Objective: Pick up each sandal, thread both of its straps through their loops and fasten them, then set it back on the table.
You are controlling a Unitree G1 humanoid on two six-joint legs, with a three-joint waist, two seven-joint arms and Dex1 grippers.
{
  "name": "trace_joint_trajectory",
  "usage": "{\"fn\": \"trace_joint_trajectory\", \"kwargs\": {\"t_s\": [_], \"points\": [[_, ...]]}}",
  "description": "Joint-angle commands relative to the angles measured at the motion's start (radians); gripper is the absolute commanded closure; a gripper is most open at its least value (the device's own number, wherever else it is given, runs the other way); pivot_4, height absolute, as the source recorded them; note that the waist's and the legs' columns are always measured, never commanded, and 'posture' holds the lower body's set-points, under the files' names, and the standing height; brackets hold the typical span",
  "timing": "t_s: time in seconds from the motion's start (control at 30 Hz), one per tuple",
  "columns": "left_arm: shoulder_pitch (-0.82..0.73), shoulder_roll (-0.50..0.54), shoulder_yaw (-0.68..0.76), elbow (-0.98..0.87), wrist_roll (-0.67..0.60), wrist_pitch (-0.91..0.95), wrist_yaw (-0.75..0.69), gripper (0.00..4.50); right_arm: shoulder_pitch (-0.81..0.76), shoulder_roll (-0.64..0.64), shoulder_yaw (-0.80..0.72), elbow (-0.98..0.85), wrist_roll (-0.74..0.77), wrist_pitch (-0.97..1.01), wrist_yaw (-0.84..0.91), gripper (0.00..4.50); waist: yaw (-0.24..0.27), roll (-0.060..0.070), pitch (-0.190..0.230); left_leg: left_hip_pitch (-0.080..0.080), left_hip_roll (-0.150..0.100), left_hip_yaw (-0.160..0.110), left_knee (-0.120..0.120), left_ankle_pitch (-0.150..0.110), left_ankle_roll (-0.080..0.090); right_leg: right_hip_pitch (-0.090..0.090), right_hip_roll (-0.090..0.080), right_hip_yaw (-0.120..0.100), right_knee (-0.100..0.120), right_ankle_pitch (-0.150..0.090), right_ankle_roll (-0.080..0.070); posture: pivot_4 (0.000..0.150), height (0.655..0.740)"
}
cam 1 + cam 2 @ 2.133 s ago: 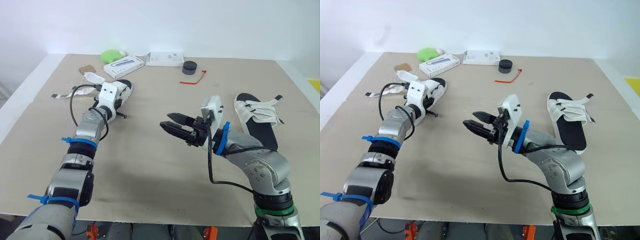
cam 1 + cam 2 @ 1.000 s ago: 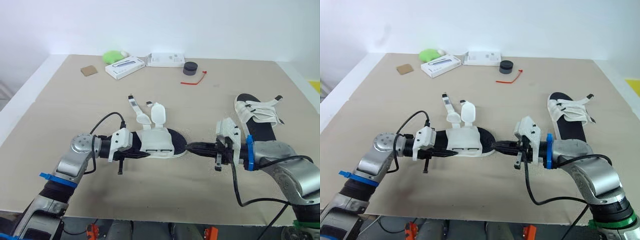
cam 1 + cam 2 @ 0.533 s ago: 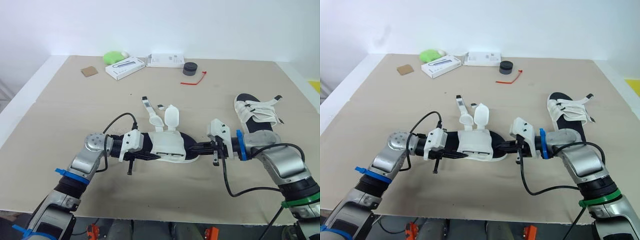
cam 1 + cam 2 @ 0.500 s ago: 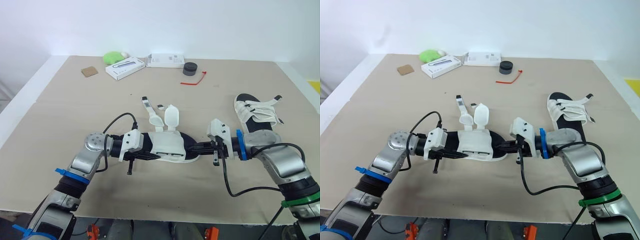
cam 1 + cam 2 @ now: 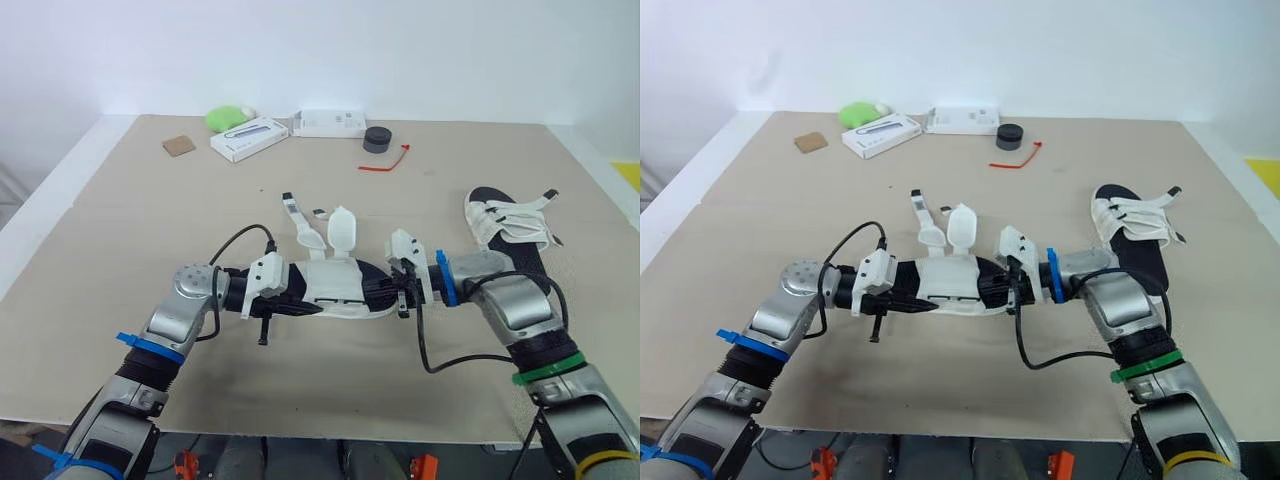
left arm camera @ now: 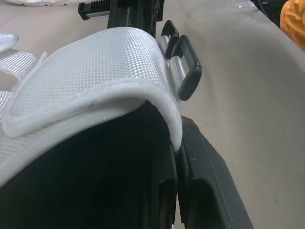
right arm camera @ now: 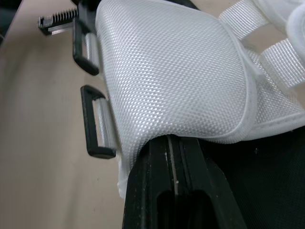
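- Over the last two seconds the sandal (image 5: 335, 283) has come from the far left of the desk (image 5: 130, 230) to its middle. The right arm, which hung free with its fingers spread, has closed in on the toe end.
- The left fingers (image 6: 205, 186) are clenched on the sandal's rim at the heel end. The right fingers (image 7: 193, 195) are pressed almost together on the rim at the toe end, under the edge of the white upper.
- The sandal hangs level between the two arms, low over the desk. I cannot tell whether it touches the surface.
- Handling, as I judge it: the sandal is light, with a fairly stiff sole. The mesh upper is soft and the webbing straps (image 5: 300, 222) are stiff enough to hold a shape.
- The sole's rim is the sound place to grip, since it leaves the straps and loops (image 7: 99, 125) free. For threading, one arm would have to let go and pinch a strap near its tip.
- Looks: it has a black footbed and a white woven upper. Both straps are undone and stand up on the far side, and two black rectangular loops sit on the near side.
- A second sandal (image 5: 505, 225) lies well apart on the right of the desk.
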Motion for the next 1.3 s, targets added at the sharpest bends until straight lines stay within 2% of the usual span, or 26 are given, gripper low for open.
{"fn": "trace_joint_trajectory", "kwargs": {"t_s": [0.03,0.13,0.27,0.37,0.6,0.73,0.9,0.93,1.13,1.23,1.3], "points": [[0.008,-0.022,-0.037,0.016,-0.002,0.008,-0.012,4.5,-0.02,0.051,0.037,-0.004,-0.01,-0.033,0.033,4.42,0.0,0.0,0.0,0.0,0.0,0.0,0.0,0.0,0.0,0.0,0.0,0.0,0.0,0.0,0.0,0.15,0.74],[0.007,-0.021,-0.032,0.021,0.003,0.005,-0.013,4.5,0.0,0.073,0.084,0.053,-0.074,-0.066,0.033,4.42,-0.003,0.002,-0.003,0.001,0.0,0.001,0.0,0.0,0.0,0.0,0.0,0.0,0.0,0.0,0.0,0.15,0.74],[0.008,-0.019,-0.025,0.021,0.004,0.006,-0.01,4.5,0.027,0.092,0.141,0.148,-0.172,-0.13,0.041,4.42,-0.009,-0.003,-0.011,0.008,0.001,0.003,-0.002,0.0,0.0,0.006,0.0,0.0,0.0,0.0,-0.002,0.15,0.74],[0.011,-0.014,-0.02,0.021,0.004,0.003,-0.012,4.5,0.041,0.102,0.137,0.169,-0.175,-0.132,0.069,4.42,-0.021,-0.01,-0.022,0.014,0.002,0.004,-0.004,-0.001,-0.001,0.009,-0.001,0.0,0.0,-0.001,-0.003,0.15,0.74],[0.009,-0.002,0.006,0.021,0.011,0.015,0.021,4.5,0.043,0.119,0.127,0.202,-0.172,-0.13,0.093,4.42,-0.023,-0.012,-0.037,0.014,0.002,0.005,-0.008,-0.002,-0.003,0.01,-0.001,0.0,-0.001,-0.004,-0.005,0.15,0.74],[-0.006,-0.004,0.042,-0.002,-0.034,0.085,0.037,3.08,0.032,0.123,0.122,0.209,-0.174,-0.131,0.1,4.5,-0.024,-0.012,-0.037,0.015,0.002,0.005,-0.009,-0.002,-0.003,0.01,-0.001,0.0,-0.001,-0.004,-0.006,0.15,0.74],[0.0,0.043,0.077,-0.096,-0.102,0.231,0.047,0.49,0.026,0.128,0.123,0.225,-0.183,-0.143,0.103,4.5,-0.036,-0.013,-0.037,0.015,0.003,0.005,-0.012,-0.002,-0.003,0.009,0.0,0.0,-0.001,-0.005,-0.007,0.15,0.74],[0.006,0.059,0.084,-0.122,-0.12,0.271,0.047,0.13,0.025,0.13,0.123,0.227,-0.183,-0.144,0.103,4.5,-0.037,-0.013,-0.037,0.015,0.004,0.005,-0.012,-0.002,-0.003,0.008,0.001,0.0,-0.001,-0.005,-0.007,0.15,0.74],[0.007,0.184,0.18,-0.262,-0.281,0.609,0.094,0.05,0.014,0.143,0.123,0.237,-0.188,-0.152,0.109,4.5,-0.045,-0.013,-0.036,0.015,0.008,0.003,-0.014,-0.005,-0.002,0.007,0.006,0.0,-0.001,-0.007,-0.007,0.15,0.74],[-0.003,0.289,0.244,-0.28,-0.437,0.845,0.034,0.05,0.005,0.155,0.127,0.253,-0.195,-0.165,0.109,4.5,-0.052,-0.015,-0.035,0.015,0.008,0.003,-0.014,-0.005,-0.003,0.007,0.006,0.0,0.0,-0.009,-0.011,0.15,0.74],[-0.014,0.315,0.268,-0.274,-0.489,0.908,0.03,0.05,0.0,0.161,0.129,0.26,-0.2,-0.174,0.11,4.5,-0.055,-0.015,-0.035,0.016,0.009,0.003,-0.014,-0.006,-0.003,0.007,0.007,0.0,0.0,-0.01,-0.011,0.15,0.74]]}}
